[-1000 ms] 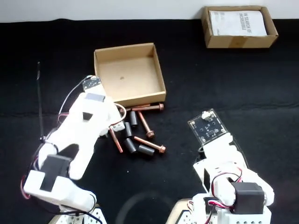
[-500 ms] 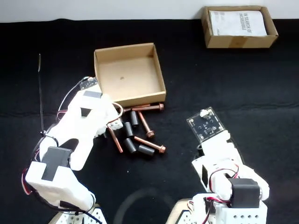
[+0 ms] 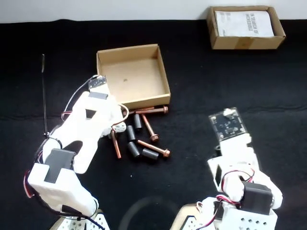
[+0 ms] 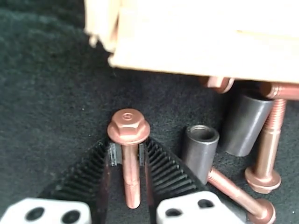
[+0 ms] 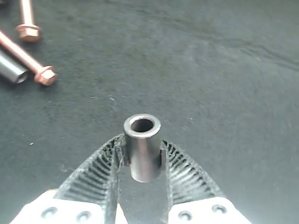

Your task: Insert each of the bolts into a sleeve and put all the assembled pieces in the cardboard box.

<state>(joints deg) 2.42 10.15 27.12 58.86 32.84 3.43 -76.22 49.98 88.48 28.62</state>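
The left gripper (image 4: 128,150) pinches a copper-coloured hex-head bolt (image 4: 128,128) beside the open cardboard box (image 3: 144,101), while the right gripper (image 5: 142,143) clamps a dark metal sleeve (image 5: 144,161).

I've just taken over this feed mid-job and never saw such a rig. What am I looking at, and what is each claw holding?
These are two small white robot arms, the left arm and the right arm, at a black-covered table. The wide picture looks down from a fixed overhead camera; the two close-ups come from cameras on the arms' wrists. The left gripper is closed on a copper bolt beside the open cardboard box. The right gripper holds a dark metal sleeve, its open end toward the camera. More loose bolts and sleeves lie on the table on the arms' side of the box. A second box with paper in it sits at the far edge.
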